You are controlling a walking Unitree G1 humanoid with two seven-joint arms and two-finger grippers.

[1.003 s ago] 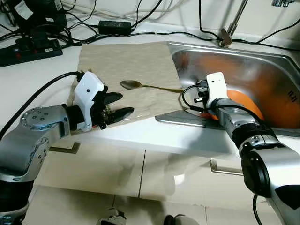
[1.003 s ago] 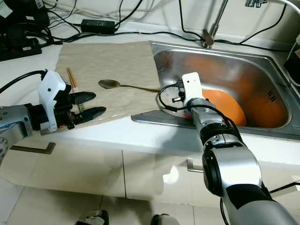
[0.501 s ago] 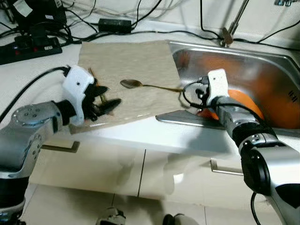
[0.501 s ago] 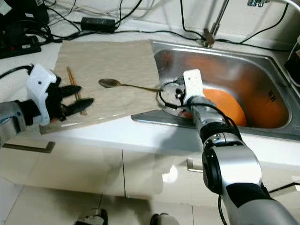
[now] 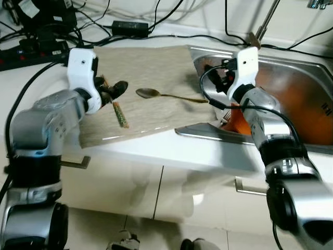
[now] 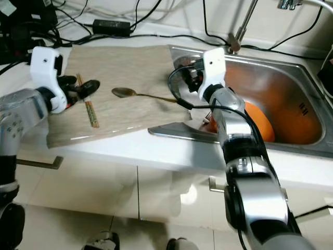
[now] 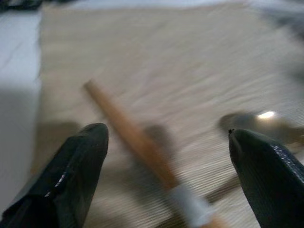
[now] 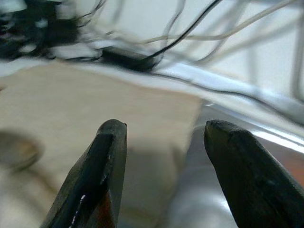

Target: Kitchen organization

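Observation:
A pair of wooden chopsticks (image 5: 119, 112) lies on the beige mat (image 5: 151, 62), with a gold spoon (image 5: 147, 93) just to its right. My left gripper (image 5: 115, 89) hovers low over the chopsticks' far end. It is open: in the left wrist view the chopsticks (image 7: 137, 142) run between the spread fingers (image 7: 71, 175). My right gripper (image 6: 186, 78) is raised over the sink's left rim, beside the spoon handle. It is open and empty, pointing toward the mat.
A steel sink (image 5: 291, 67) on the right holds an orange bowl (image 6: 260, 122), with a faucet (image 5: 260, 26) behind it. Cables, a power strip (image 5: 31, 49) and a black adapter (image 5: 127, 27) line the back of the counter. White cabinet fronts lie below.
My left gripper moved from the mat's front edge to the chopsticks' far end. My right gripper lifted off the orange bowl to the sink's left rim. The chopsticks and spoon stayed put.

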